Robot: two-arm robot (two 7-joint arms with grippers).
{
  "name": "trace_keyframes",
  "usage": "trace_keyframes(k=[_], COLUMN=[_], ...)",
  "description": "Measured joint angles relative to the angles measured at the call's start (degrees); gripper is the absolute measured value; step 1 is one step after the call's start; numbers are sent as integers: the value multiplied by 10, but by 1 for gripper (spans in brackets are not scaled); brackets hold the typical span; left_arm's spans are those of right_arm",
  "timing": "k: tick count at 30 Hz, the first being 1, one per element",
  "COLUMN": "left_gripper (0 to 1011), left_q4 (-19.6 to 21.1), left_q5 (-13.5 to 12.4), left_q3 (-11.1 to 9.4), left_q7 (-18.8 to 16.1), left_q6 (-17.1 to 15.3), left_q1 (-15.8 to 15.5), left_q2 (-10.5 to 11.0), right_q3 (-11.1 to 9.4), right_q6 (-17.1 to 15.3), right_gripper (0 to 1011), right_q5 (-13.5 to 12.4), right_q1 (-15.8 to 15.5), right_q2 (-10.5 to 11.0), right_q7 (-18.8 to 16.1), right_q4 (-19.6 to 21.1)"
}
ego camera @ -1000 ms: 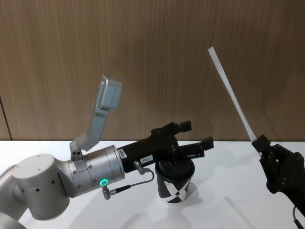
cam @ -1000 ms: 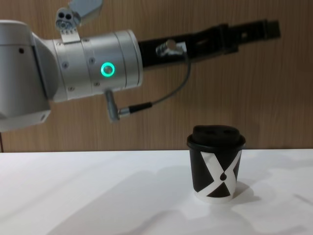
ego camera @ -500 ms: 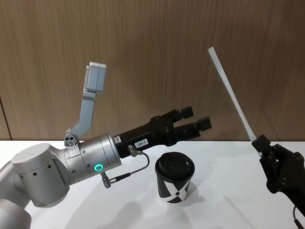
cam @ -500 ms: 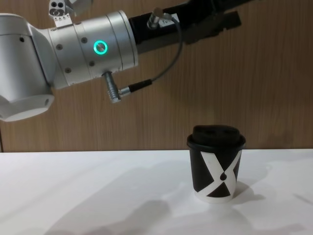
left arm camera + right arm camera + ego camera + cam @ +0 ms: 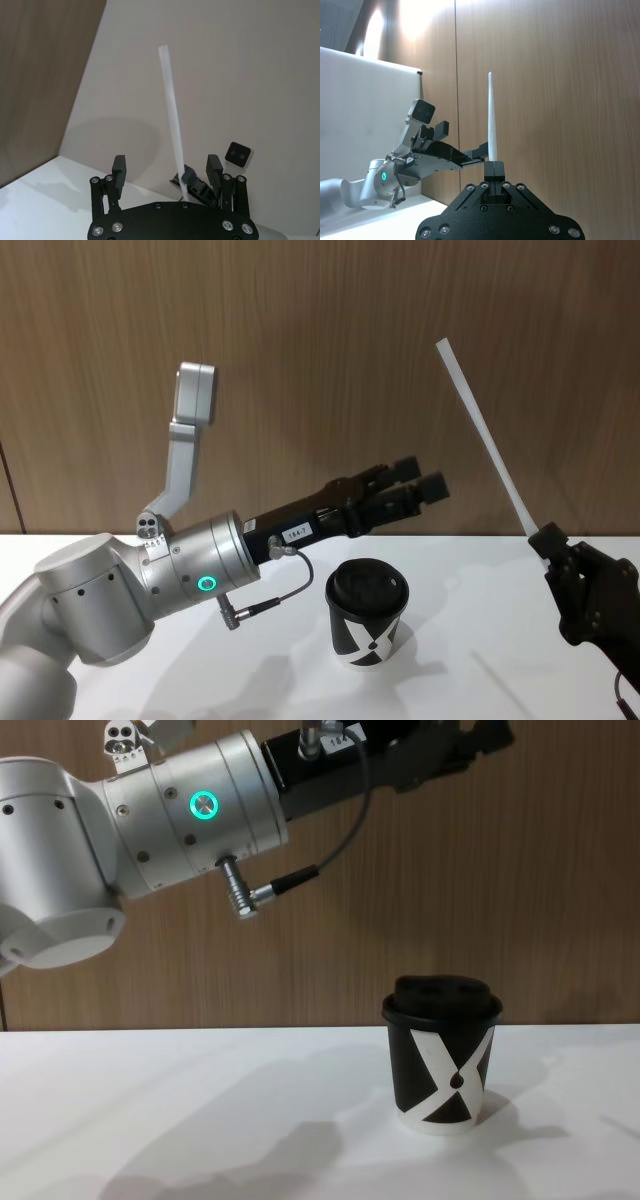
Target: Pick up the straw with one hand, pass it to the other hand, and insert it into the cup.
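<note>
The white straw (image 5: pixel 487 436) slants up and to the left from my right gripper (image 5: pixel 548 538), which is shut on its lower end at the right edge of the head view. In the right wrist view the straw (image 5: pixel 492 120) stands straight up out of the closed right gripper (image 5: pixel 494 167). My left gripper (image 5: pixel 425 478), on the silver wrist with the green ring (image 5: pixel 207 584), is open in the air above and a little in front of the black cup (image 5: pixel 367 625), pointing toward the straw. In the left wrist view the straw (image 5: pixel 172 125) shows between its spread fingers (image 5: pixel 119 170), farther off. The lidded cup (image 5: pixel 441 1060) stands upright.
The white table (image 5: pixel 200 1100) carries the cup alone; a wood-panelled wall (image 5: pixel 320 360) rises behind it. The left arm's silver body (image 5: pixel 190 810) spans the upper left of the chest view, with a thin cable (image 5: pixel 330 840) hanging below it.
The left arm has lifted and swung its open gripper up from a little in front of the cup's lid toward the straw. The right gripper and the straw have stayed still.
</note>
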State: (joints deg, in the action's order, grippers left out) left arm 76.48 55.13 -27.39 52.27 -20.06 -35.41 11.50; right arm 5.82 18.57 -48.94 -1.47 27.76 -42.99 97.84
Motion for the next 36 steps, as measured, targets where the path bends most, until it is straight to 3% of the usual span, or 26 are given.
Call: trace_keyframes(k=[16, 36], left_gripper=[1003, 1003], left_q4=[-5, -7], left_q5=[13, 9], left_q3=[-15, -31], left_q7=[7, -56], left_q6=[-4, 2], left_q1=[-11, -18], left_q2=[-15, -41], right_q3=[0, 0], right_q6=[0, 0], right_gripper=[0, 0], right_q5=[0, 0], right_q1=[0, 0], right_q2=[0, 0], right_q7=[0, 0], right_q4=[0, 0])
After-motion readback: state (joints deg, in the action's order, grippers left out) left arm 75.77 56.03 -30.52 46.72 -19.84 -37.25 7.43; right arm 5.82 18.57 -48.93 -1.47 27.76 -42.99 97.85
